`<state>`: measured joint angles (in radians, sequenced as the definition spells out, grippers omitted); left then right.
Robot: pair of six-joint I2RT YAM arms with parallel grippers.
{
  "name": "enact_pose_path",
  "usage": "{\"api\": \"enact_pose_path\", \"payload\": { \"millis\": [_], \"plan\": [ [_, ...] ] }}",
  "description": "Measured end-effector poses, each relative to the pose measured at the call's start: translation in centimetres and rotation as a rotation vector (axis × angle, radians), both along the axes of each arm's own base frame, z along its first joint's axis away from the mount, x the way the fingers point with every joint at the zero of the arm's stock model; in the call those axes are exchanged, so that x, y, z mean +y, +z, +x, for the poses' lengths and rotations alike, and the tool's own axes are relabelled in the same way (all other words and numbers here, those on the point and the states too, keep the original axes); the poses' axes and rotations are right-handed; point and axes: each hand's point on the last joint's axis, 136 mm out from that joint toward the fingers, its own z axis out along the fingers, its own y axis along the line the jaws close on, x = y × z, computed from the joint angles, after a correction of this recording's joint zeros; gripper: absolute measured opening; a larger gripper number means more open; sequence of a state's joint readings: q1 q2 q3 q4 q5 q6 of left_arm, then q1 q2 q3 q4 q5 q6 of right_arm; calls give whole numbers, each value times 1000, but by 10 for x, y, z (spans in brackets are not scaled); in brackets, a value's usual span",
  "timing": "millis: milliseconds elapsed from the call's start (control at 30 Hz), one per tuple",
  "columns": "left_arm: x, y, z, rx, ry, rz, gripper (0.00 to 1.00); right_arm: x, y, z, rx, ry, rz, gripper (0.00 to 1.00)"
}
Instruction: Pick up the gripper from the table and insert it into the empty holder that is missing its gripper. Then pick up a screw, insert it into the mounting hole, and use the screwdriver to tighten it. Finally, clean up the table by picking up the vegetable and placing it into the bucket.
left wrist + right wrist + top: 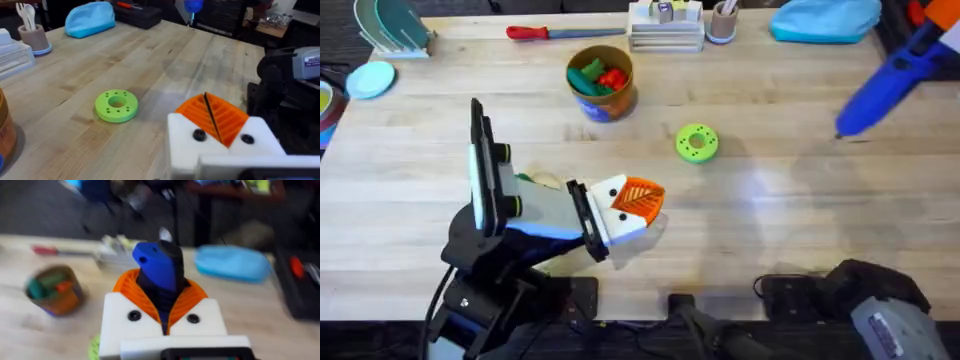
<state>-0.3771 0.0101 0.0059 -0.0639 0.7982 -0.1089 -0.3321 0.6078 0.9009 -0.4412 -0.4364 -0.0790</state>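
The screwdriver [159, 270] sits clamped in your right tool [162, 314], body upright between the orange pads: rigid, top-heavy, smooth plastic, so keep the grip low on the thick barrel. Your left tool [638, 198] looks closed on nothing, pads together. Past it lies the green ring [697, 143]; farther off stands the bucket [601, 84], toys inside.

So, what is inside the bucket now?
In the overhead view, the bucket holds small toy pieces: green ones on the left and a red one on the right. What lies beneath them at the bottom is covered, so I cannot tell.
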Motion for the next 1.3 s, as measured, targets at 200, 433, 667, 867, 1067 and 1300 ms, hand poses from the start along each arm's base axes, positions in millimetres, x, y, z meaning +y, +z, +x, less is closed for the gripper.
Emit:
{"api": "enact_pose_path", "payload": {
  "millis": [200, 433, 667, 867, 1067, 1300],
  "plan": [
    [0, 0, 0, 0, 0, 0, 13, 50, 18, -26, -241, 207, 157, 19],
    [0, 0, 0, 0, 0, 0, 13, 97, 32, -48, -313, 448, 321, 19],
    [0, 0, 0, 0, 0, 0, 13, 135, 46, -66, -325, 642, 396, 19],
    [0, 0, 0, 0, 0, 0, 13, 170, 39, -63, -254, 761, 439, 19],
    [0, 0, 0, 0, 0, 0, 13, 204, 50, -61, -307, 862, 449, 19],
    [0, 0, 0, 0, 0, 0, 13, 243, 47, -61, -314, 952, 463, 19]
  ]
}}
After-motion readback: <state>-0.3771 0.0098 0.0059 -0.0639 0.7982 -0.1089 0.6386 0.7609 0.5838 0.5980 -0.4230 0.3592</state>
